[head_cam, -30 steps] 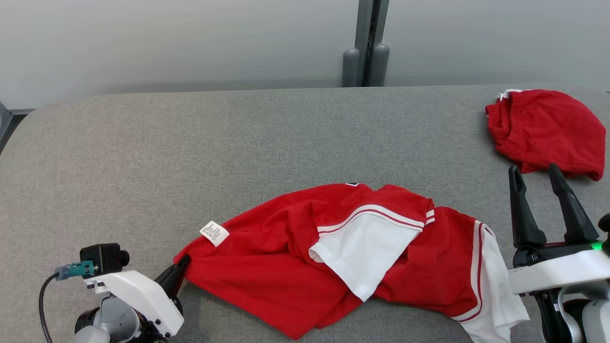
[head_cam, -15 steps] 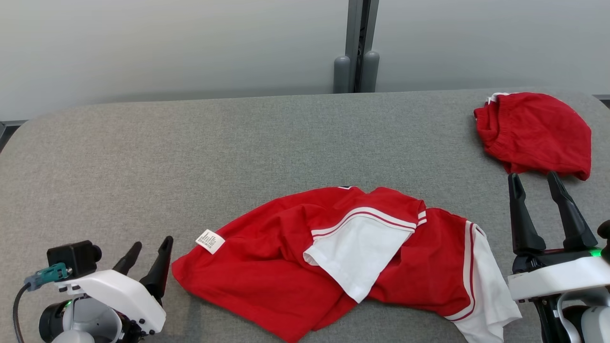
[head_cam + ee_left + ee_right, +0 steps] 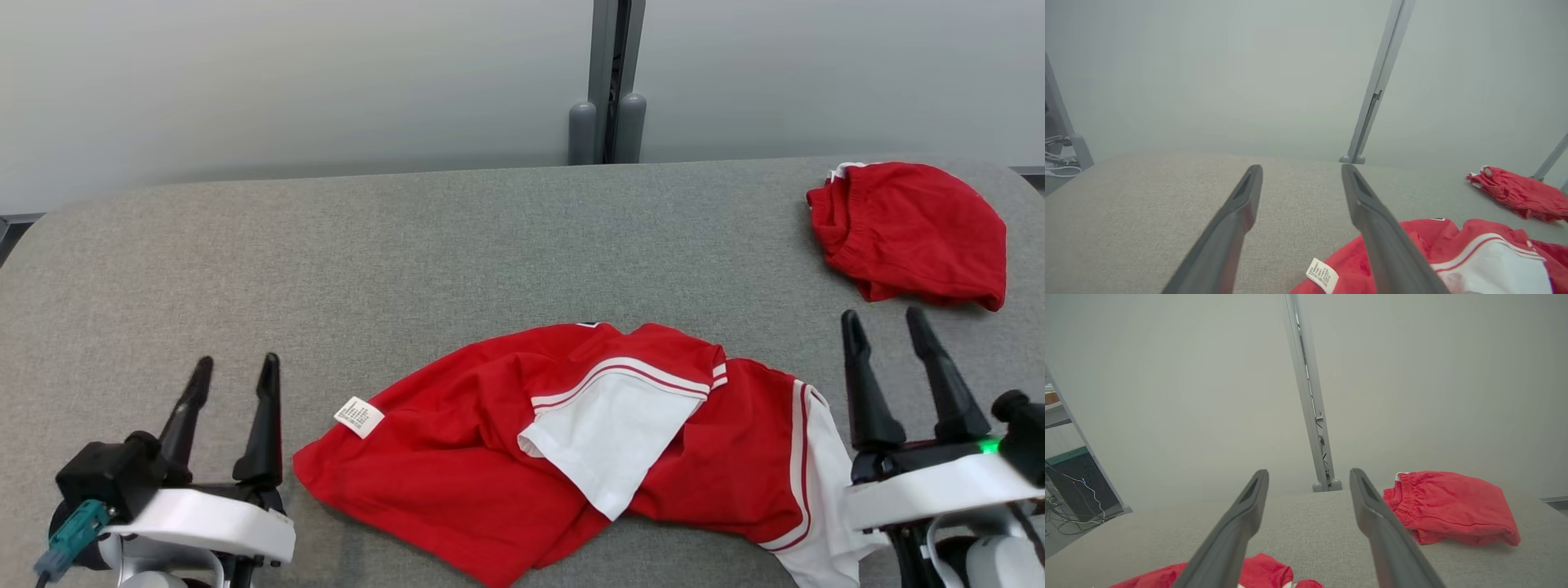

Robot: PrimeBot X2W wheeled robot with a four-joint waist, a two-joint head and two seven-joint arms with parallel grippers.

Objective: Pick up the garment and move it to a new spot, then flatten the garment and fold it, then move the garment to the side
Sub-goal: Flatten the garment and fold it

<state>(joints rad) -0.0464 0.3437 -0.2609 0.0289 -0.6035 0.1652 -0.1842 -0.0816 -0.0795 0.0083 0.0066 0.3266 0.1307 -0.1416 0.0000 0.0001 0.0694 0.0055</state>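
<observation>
Grey padded table (image 3: 326,245), on which the crumpled red-and-white shirt (image 3: 441,482) is laid at 6 o'clock. Left gripper (image 3: 235,362) at 8 and right gripper (image 3: 882,314) at 4 are spread wide, empty. For flattening, outer hems are best pinched, starting beside the care label (image 3: 358,416).

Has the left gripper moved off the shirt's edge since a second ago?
Yes. The left gripper has let go and pulled left, away from the white label on the shirt; it now stands open, clear of the cloth.
</observation>
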